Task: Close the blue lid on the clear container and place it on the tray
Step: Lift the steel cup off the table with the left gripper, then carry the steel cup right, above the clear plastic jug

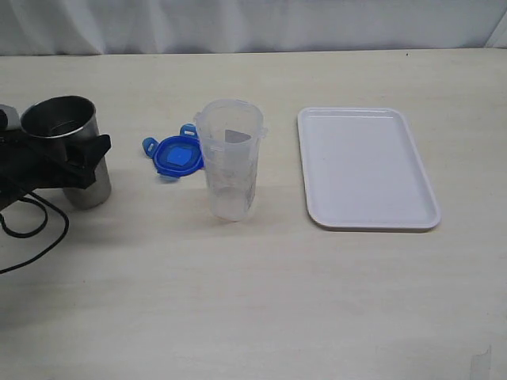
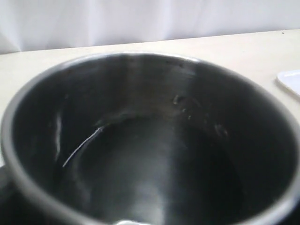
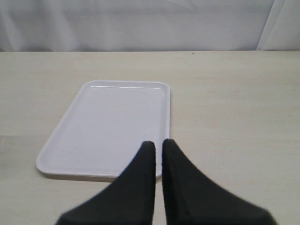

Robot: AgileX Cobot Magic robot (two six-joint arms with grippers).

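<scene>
Left wrist view, cup (image 2: 150, 154) looming, tray (image 2: 293, 82) clipped

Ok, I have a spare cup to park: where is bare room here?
Bare table runs wide along the exterior view's lower edge, and right of the tray. The tray itself holds nothing; a bare gap separates it from the clear container. Crowded on the left: blue lid close beside the container, the left gripper around the steel cup.

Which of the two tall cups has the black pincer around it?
The grey steel cup at the far left; the left pincer reaches around its side. The clear container stands free in the middle, beside the blue lid.
</scene>
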